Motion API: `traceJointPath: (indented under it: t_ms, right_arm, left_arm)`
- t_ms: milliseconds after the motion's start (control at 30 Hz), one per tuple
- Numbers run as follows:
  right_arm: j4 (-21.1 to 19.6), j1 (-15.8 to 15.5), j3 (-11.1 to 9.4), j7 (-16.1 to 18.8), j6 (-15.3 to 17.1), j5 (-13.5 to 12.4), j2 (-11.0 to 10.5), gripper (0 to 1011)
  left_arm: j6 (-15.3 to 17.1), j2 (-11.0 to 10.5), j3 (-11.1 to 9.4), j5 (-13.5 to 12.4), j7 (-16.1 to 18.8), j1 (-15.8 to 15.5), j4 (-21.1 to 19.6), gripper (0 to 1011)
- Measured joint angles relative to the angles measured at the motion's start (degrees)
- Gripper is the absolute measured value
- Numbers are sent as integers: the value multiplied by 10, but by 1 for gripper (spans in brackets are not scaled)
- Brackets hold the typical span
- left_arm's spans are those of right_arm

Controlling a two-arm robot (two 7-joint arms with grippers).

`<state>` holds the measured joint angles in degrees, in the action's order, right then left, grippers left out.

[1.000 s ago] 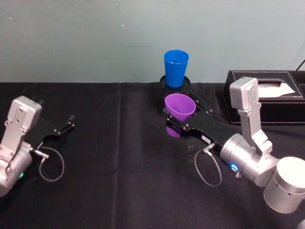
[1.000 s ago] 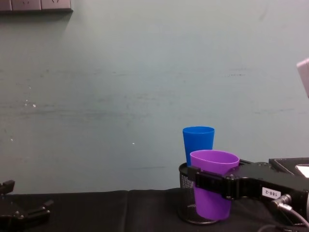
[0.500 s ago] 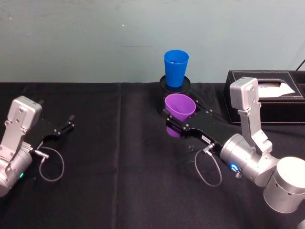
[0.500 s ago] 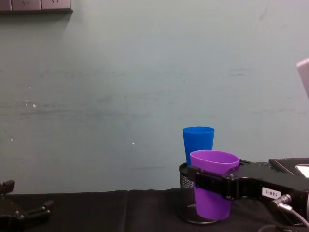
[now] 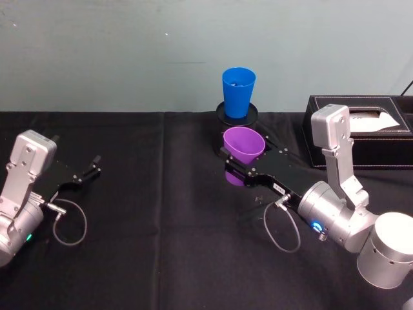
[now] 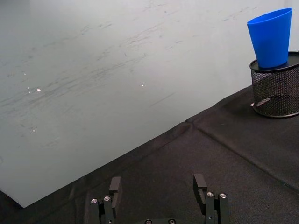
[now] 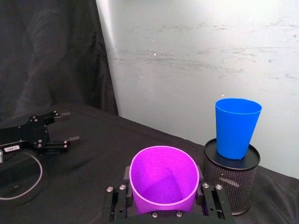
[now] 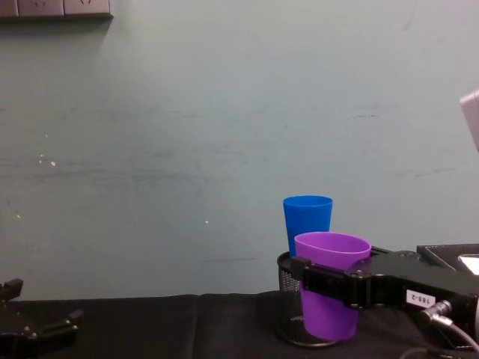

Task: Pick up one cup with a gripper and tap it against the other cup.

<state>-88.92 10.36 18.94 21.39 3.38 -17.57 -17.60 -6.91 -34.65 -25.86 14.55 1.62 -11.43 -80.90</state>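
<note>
Purple cup (image 5: 244, 145), head view: is clamped upright by the right gripper (image 5: 253, 157), just short of the blue cup (image 5: 238, 92) perched on a mesh pot (image 5: 223, 116). Left wrist view: left gripper (image 6: 157, 181) is parked, spread wide, empty. Chest view: blue cup could be toppled off its perch if tapped hard.

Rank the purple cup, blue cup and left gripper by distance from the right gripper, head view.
1. purple cup, held by the right gripper.
2. blue cup, just behind, atop the mesh pot.
3. left gripper, far left.
</note>
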Motion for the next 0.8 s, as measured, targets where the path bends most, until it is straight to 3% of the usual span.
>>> traceJointPath:
  t_ms: [800]
  right_arm:
    - [0, 0, 0, 0, 0, 0, 0, 723]
  left_arm:
    - [0, 0, 0, 0, 0, 0, 0, 1000]
